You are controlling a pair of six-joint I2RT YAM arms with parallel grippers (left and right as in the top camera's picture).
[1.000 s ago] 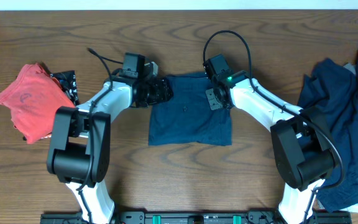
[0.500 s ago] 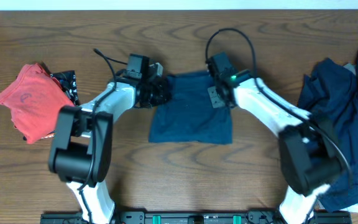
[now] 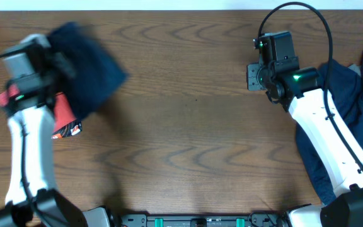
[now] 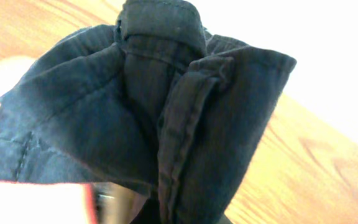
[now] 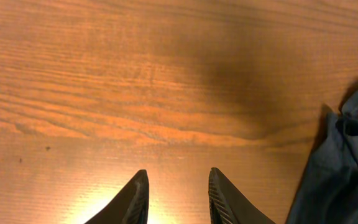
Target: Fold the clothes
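Note:
The folded navy clothes [image 3: 87, 69] hang blurred in the air at the far left, bunched up, with my left gripper [image 3: 54, 60] shut on them. In the left wrist view the navy clothes [image 4: 166, 112] cover the middle and left of the frame, a thick seam running down the middle, and the fingers are hidden under the cloth. My right gripper [image 3: 255, 77] is at the back right over bare wood. Its fingers [image 5: 137, 193] stand apart with nothing between them, a little left of the heap of more navy clothes [image 5: 347, 162].
A red garment [image 3: 63, 108] and a black printed one [image 3: 72, 129] lie under the left arm at the left edge. The big navy heap [image 3: 348, 107] covers the right side of the wooden table [image 3: 188, 145].
The left gripper shut on the folded navy garment and swung it from the table's middle to the far left. The right gripper let go, opened slightly and moved back toward the right.

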